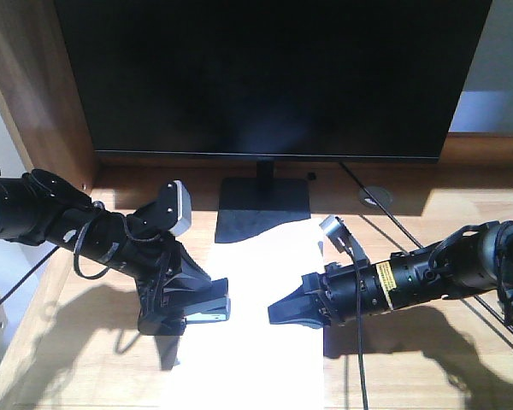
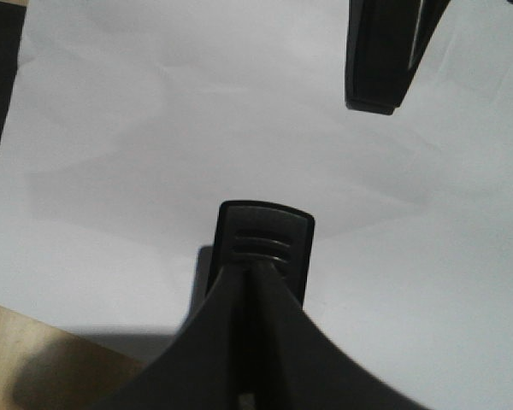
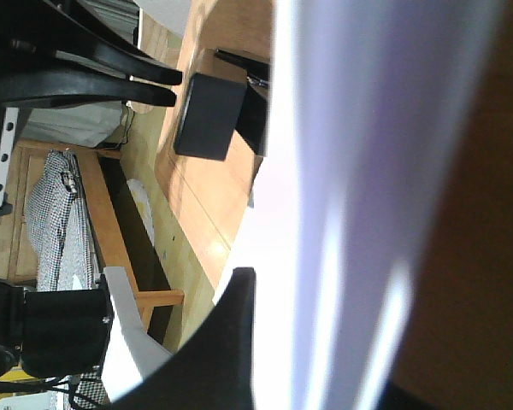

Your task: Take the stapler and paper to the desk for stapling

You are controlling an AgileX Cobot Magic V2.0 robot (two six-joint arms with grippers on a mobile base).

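The white paper (image 1: 256,342) lies on the wooden desk (image 1: 410,367) in front of the monitor stand. My left gripper (image 1: 192,307) is shut on the black stapler (image 1: 209,309) and holds it low at the sheet's left edge. In the left wrist view the stapler's ribbed nose (image 2: 265,239) sticks out past my closed fingertips over the paper (image 2: 154,154). My right gripper (image 1: 284,313) sits at the middle of the sheet, shut on the paper. In the right wrist view the lifted paper (image 3: 368,188) covers one finger, and the other finger (image 3: 231,333) presses against it.
A large black monitor (image 1: 274,77) on a square stand (image 1: 263,209) fills the back of the desk. A cable grommet (image 1: 374,197) and cables lie at the back right. A wooden side panel (image 1: 34,85) rises on the left.
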